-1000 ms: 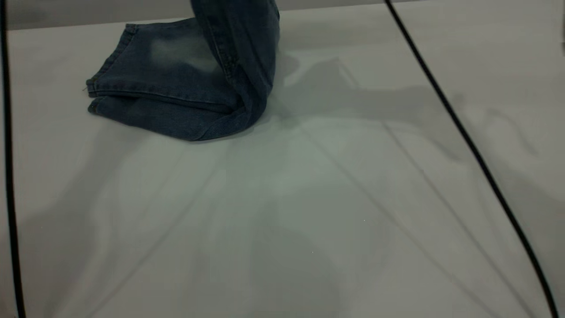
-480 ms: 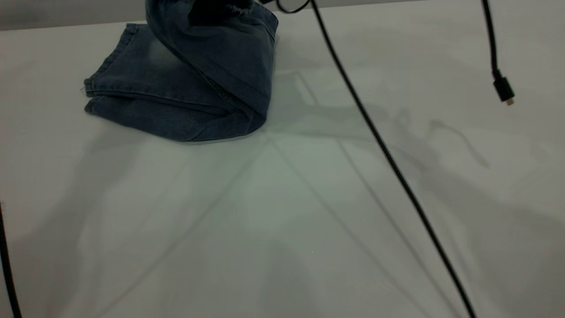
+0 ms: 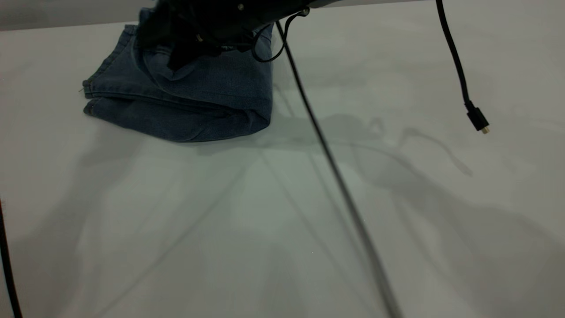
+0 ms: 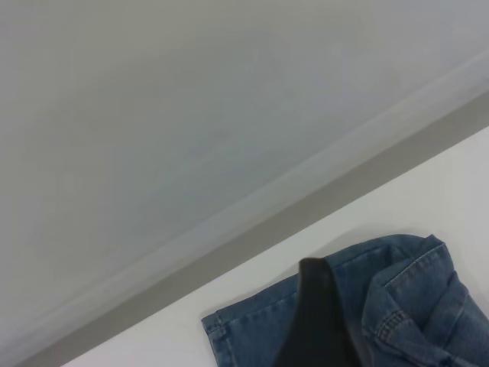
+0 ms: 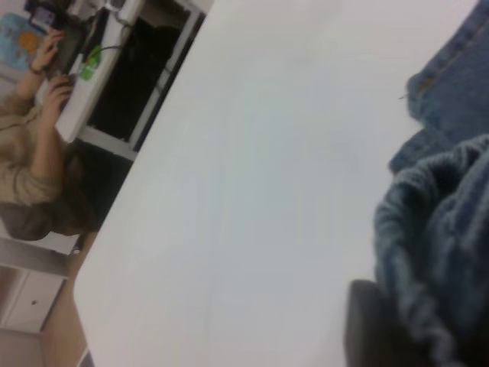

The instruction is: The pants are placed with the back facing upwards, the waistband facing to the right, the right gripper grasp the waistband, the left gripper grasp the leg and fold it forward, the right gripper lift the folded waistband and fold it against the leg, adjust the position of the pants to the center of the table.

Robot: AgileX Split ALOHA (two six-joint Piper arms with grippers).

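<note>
The pants lie folded near the table's far left edge. Their stacked leg hems point left, and no print shows. My right gripper reaches in from the upper right and sits low over the folded denim. It is shut on the waistband, whose gathered band bunches beside its dark finger. In the left wrist view, one dark finger of my left gripper hangs above the pants, apart from them.
A black cable runs diagonally across the table from the right arm. A loose cable end with a plug dangles at the right. Beyond the table edge a person sits at a desk.
The right arm has come down and leftward, carrying the raised waistband end over the legs. The fold now lies lower and flatter. The cable swung left with it.
</note>
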